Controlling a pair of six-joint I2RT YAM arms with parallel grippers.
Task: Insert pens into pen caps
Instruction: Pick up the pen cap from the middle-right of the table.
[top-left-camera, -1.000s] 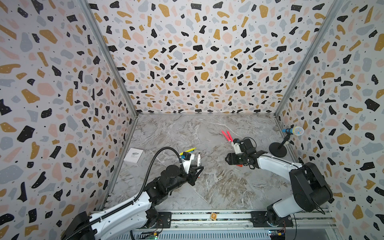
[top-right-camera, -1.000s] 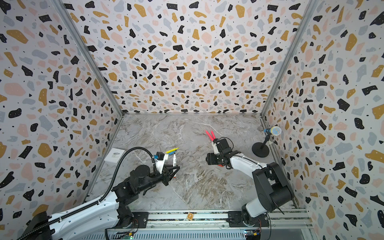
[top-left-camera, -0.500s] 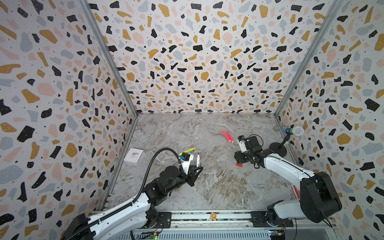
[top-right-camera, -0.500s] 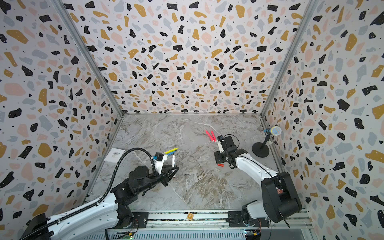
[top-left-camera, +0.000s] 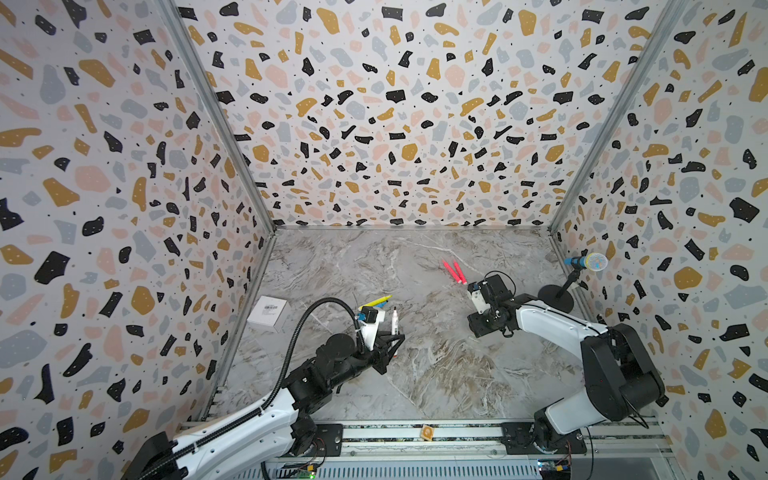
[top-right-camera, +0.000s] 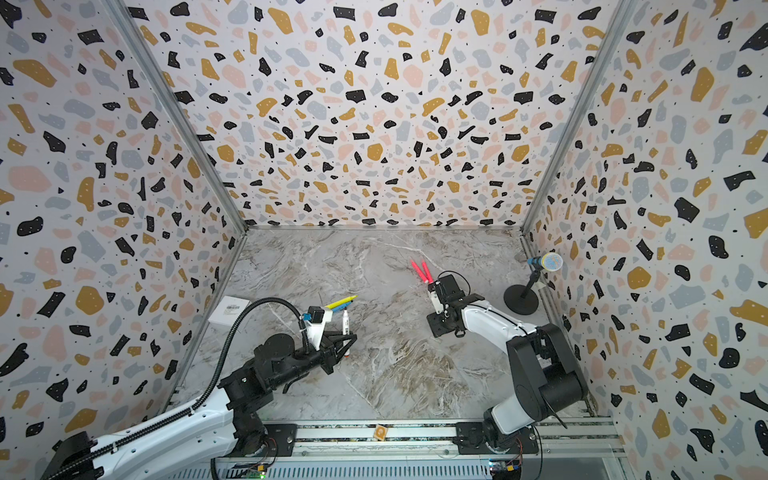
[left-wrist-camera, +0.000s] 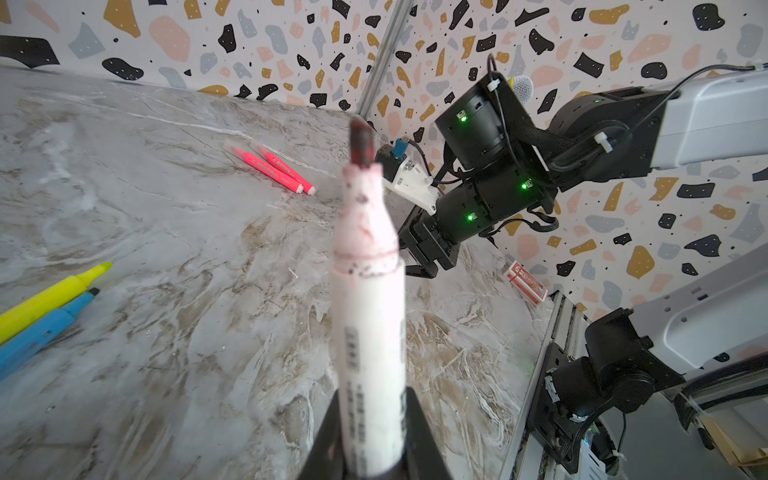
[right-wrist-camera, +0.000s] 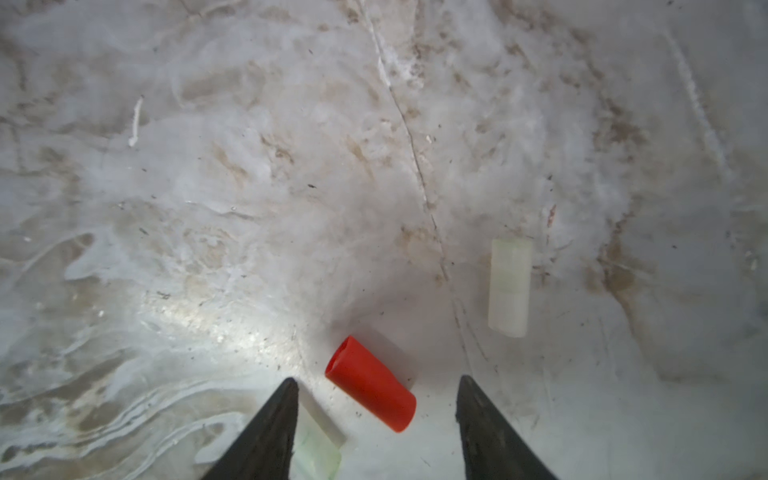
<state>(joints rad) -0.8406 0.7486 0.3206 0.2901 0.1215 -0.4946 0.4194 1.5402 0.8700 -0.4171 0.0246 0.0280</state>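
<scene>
My left gripper (left-wrist-camera: 374, 440) is shut on the white-barrelled pen (left-wrist-camera: 370, 316), which stands upright with its dark red tip bare; both top views show the pen (top-left-camera: 394, 322) (top-right-camera: 344, 322). My right gripper (right-wrist-camera: 377, 380) points down at the table, open. The red-orange pen cap (right-wrist-camera: 370, 384) lies flat between its fingertips, touching neither. A translucent white cap (right-wrist-camera: 509, 286) lies beyond, and a greenish clear cap (right-wrist-camera: 318, 444) is half hidden by one finger. Two pink pens (top-left-camera: 454, 272) lie behind the right gripper (top-left-camera: 482, 326). The yellow pen (left-wrist-camera: 50, 297) and blue pen (left-wrist-camera: 41, 328) lie together.
A white box (top-left-camera: 268, 312) sits by the left wall. A microphone (top-left-camera: 582, 262) on a round black stand (top-left-camera: 555, 298) is at the right wall, and a small red card box (left-wrist-camera: 524, 282) lies near it. The metal rail (top-left-camera: 457, 432) runs along the front edge.
The right arm has swung its elbow back inward and settled its gripper over the red-orange cap, its jaws a little narrower. The left arm and its pen have not moved.
</scene>
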